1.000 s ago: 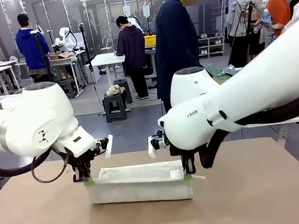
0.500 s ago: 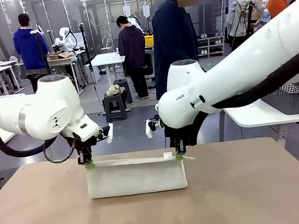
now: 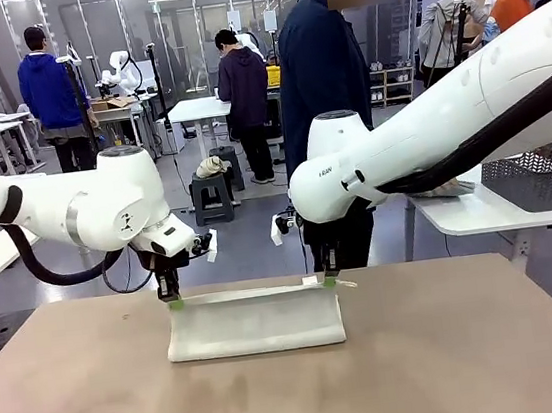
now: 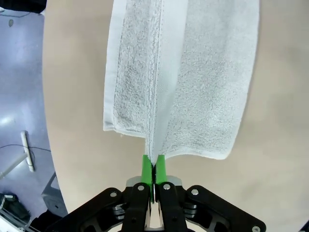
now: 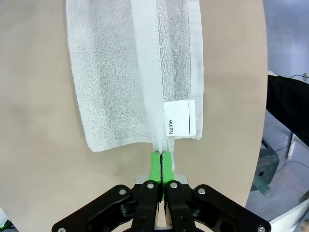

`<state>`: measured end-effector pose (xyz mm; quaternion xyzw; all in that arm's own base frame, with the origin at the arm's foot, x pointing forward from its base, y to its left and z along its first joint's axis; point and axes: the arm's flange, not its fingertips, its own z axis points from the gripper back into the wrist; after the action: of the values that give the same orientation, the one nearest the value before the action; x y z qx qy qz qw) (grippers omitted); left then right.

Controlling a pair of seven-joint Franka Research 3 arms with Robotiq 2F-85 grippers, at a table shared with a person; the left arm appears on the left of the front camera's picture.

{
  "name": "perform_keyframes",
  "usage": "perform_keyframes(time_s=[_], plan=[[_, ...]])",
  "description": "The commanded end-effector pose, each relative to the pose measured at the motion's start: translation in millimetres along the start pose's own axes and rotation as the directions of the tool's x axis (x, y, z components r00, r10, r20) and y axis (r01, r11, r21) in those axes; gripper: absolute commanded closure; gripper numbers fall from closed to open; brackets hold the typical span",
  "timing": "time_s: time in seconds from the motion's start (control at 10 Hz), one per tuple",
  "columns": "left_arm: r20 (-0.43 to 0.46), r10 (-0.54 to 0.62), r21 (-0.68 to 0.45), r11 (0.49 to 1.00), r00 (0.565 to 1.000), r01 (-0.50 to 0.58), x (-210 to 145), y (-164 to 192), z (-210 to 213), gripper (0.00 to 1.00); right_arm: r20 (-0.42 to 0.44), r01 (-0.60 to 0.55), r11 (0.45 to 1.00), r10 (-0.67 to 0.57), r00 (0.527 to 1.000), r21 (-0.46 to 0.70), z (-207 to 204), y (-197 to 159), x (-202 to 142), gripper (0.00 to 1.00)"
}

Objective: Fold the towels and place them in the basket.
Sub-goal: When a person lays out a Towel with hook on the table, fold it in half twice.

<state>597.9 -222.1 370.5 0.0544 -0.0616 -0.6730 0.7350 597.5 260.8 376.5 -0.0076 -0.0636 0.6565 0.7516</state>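
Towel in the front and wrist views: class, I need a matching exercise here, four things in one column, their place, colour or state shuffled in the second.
Column one:
1. left end effector
2. right end effector
3. label
4. table

Column two:
A. tan, lying under the towel
B. shut on the towel's edge, picture right in the front view
C. white, printed "Name"
D. shut on the towel's edge, picture left in the front view

Pairs: 1-D, 2-B, 3-C, 4-A
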Motion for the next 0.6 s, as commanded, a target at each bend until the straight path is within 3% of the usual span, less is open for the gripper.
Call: perform_keyframes(time_s=[0.0, 0.1, 0.2, 0.3, 0.4, 0.5], plan=[[-0.057, -0.002, -0.013, 1.000, 0.998, 0.001, -7.5, 19.6, -5.2, 1.00, -0.061, 0.028, 1.000, -0.027, 0.998, 0.011, -5.0, -11.3, -9.2, 1.00], [-0.059, 0.003, -0.010, 1.000, 0.998, -0.004, -7.4, 22.4, -7.1, 1.00, -0.061, 0.032, 0.999, -0.031, 0.998, 0.016, -8.3, -12.1, -9.2, 1.00], [-0.063, 0.008, -0.003, 1.000, 0.998, -0.008, -8.4, 23.5, -7.8, 0.77, -0.058, 0.034, 0.999, -0.033, 0.998, 0.019, -10.1, -12.4, -9.3, 0.80], [-0.069, 0.015, 0.012, 1.000, 0.997, -0.014, -9.9, 22.5, -5.6, 0.78, -0.052, 0.035, 0.999, -0.035, 0.998, 0.014, -10.9, -11.6, -9.6, 0.79], [-0.071, 0.015, 0.041, 0.999, 0.997, -0.012, -11.3, 21.1, -0.2, 0.59, -0.050, 0.033, 0.999, -0.033, 0.998, 0.003, -6.7, -10.2, -10.1, 0.60], [-0.066, 0.014, 0.050, 0.999, 0.998, -0.010, -13.3, 19.2, 7.5, 0.74, -0.052, 0.030, 1.000, -0.030, 0.998, -0.001, -0.7, -8.3, -10.5, 0.59]])
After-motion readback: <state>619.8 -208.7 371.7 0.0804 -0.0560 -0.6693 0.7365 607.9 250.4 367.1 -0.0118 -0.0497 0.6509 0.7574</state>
